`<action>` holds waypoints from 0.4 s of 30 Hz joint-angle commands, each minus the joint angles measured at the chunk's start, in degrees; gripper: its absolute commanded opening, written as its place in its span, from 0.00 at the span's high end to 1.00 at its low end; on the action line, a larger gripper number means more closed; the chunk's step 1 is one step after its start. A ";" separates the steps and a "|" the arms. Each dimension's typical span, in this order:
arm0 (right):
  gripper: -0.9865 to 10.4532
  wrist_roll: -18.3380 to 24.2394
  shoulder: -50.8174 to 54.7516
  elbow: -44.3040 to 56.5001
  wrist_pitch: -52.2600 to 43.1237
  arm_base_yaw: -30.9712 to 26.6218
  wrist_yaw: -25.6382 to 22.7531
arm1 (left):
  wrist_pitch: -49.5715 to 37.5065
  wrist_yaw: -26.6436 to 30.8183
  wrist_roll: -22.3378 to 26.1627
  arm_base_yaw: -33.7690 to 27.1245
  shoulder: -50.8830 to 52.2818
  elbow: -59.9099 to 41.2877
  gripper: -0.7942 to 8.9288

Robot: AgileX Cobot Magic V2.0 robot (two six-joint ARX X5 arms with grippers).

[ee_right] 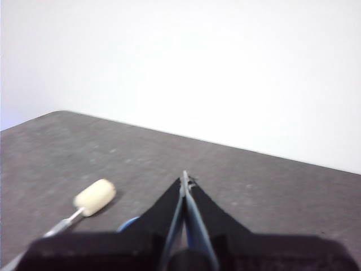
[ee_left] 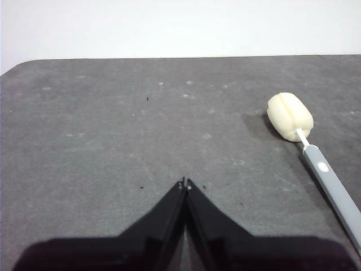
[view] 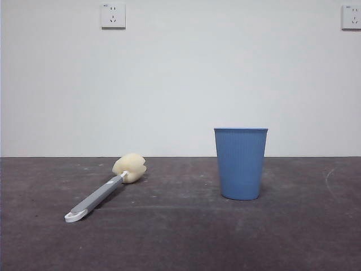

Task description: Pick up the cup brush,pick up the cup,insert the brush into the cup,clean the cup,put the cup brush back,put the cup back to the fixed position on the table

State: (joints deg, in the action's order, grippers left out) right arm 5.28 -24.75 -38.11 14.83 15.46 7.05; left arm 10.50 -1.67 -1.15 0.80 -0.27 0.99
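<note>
The cup (view: 241, 164) stands upright on the tabletop (view: 180, 237), its open mouth up, with nothing inside that can be seen from the front. The cup brush (view: 107, 188) lies flat on the tabletop well apart from the cup, on the side of it toward the left wall socket (view: 113, 15). The brush's cream-yellow sponge head points away from the camera and toward the cup's side, while the white looped end of the grey handle lies farthest from the cup and nearest the front edge.

Neither arm shows in the front view. In the left wrist view, the left pincer (ee_left: 185, 182) hangs above bare tabletop with its jaws pressed together, holding nothing; the brush lies off to one side, apart from it. In the right wrist view, the right pincer (ee_right: 185, 179) is likewise closed and empty. Just past its jaws a sliver of the blue cup peeks out, with the brush's sponge head beyond it.
</note>
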 commanded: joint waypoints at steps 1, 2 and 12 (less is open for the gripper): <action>0.91 0.24 2.45 4.00 -2.08 -2.25 0.09 | -0.28 0.11 -0.39 -0.15 0.09 -0.81 0.92; 0.91 -0.37 3.48 5.49 -2.93 -3.21 0.11 | -0.28 0.11 -0.39 -0.15 0.09 -0.81 0.92; 0.91 -5.20 15.54 21.46 -7.39 -10.51 0.07 | -0.28 0.13 -0.39 -0.15 0.09 -0.81 0.92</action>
State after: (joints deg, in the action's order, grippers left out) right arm 1.83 -9.80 -18.13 7.70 5.21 7.07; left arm 10.50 -1.67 -1.15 0.80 -0.27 0.99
